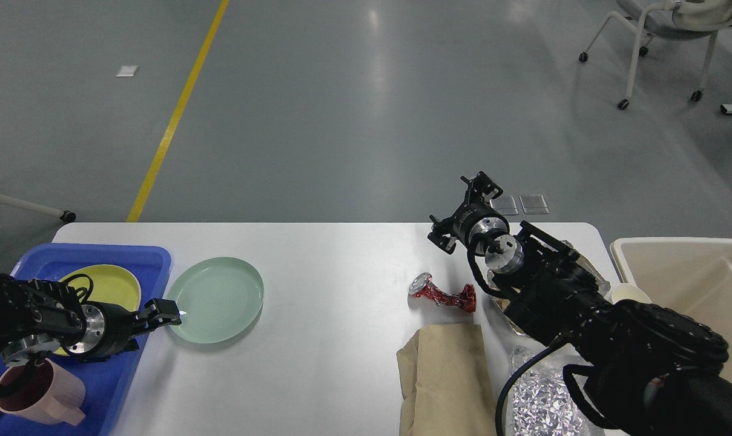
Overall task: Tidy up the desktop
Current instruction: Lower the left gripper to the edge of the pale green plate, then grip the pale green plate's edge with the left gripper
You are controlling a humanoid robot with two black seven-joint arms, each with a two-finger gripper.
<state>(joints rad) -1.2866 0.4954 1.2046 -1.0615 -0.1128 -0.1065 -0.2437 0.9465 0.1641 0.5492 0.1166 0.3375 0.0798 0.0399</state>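
The worktop (pixel 329 339) spreads below me, a wide white slab with rounded far corners and a faint gloss that catches the ceiling light, and it fills most of the lower half of the view.

At its left end sits a blue plastic tray (pixel 132 254) with raised walls. Inside lies a round yellow plate (pixel 108 284), and at the near end stands a dusty pink mug (pixel 45 402) with a handle. Just beside the tray, on the bare white surface, rests a pale green plate (pixel 217 300), smooth, shallow and glossy with a low rim.

My left tool (pixel 163 312) reaches out over the tray's right wall to the green plate's left edge. Its fingers are dark and seen from the side, and I cannot tell whether they pinch the rim or merely stand at it.

Toward the right lies a crumpled red metallic can (pixel 444 295), twisted thin in the middle, with one silver end showing. Near it is a flat brown paper bag (pixel 447 375) and some crinkled silver foil (pixel 538 402). A beige rectangular bin (pixel 686 278) stands off the right end.

My right tool (pixel 462 212) hangs above the far edge, fingers spread apart, holding nothing.
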